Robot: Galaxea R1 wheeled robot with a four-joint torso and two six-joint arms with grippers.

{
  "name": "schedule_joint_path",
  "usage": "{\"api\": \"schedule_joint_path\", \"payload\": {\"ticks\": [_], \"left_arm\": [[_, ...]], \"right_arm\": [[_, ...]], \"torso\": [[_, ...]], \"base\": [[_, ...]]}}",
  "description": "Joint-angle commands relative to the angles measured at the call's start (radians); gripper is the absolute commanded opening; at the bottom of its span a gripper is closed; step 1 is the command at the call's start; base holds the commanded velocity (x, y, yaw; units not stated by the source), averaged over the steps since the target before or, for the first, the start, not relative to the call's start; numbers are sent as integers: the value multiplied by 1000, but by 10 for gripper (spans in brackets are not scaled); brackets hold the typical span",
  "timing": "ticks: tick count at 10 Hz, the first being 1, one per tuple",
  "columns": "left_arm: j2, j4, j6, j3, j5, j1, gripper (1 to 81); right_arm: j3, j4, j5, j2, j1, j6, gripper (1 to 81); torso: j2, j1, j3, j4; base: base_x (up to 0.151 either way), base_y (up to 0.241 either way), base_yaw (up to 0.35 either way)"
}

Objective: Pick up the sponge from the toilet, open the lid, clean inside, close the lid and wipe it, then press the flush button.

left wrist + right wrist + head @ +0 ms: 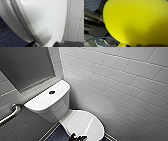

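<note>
Left gripper [77, 137] sat at lid [83, 123] rim, lower centre, presumably to lift; its jaws were fully open. Right jaws pinched sponge [137, 21].

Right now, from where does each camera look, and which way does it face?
Head view: high up, facing down at the toilet, its closed lid and the flush button; a dark arm end shows.
Left wrist view: close against the lid, floor tiles beyond; a dark robot part shows.
Right wrist view: just behind the held sponge, facing the robot's own body and floor.
Head and left wrist share the lid.
</note>
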Motion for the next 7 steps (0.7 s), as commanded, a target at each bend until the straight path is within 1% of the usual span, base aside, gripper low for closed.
{"api": "schedule_joint_path", "payload": {"ticks": [1,2,4,5,7], "left_arm": [[-16,52,1,119,-116,-151,811],[-21,52,-30,127,-116,-149,811],[-30,54,-133,139,-117,-149,811],[-38,55,-173,147,-119,-151,811],[-77,56,-217,197,-166,-152,811]], "right_arm": [[21,-8,-76,-21,-28,3,10],[21,-8,-76,-21,-30,3,10],[17,-11,-75,-17,-30,3,10],[15,-9,-75,-15,-31,3,10],[13,-11,-73,-15,-31,3,10]], "torso": [[0,0,0,0],[0,0,0,0],[0,0,0,0],[0,0,0,0],[0,0,0,0]], "base": [[0,0,0],[0,0,0],[0,0,0],[0,0,0],[0,0,0]]}}
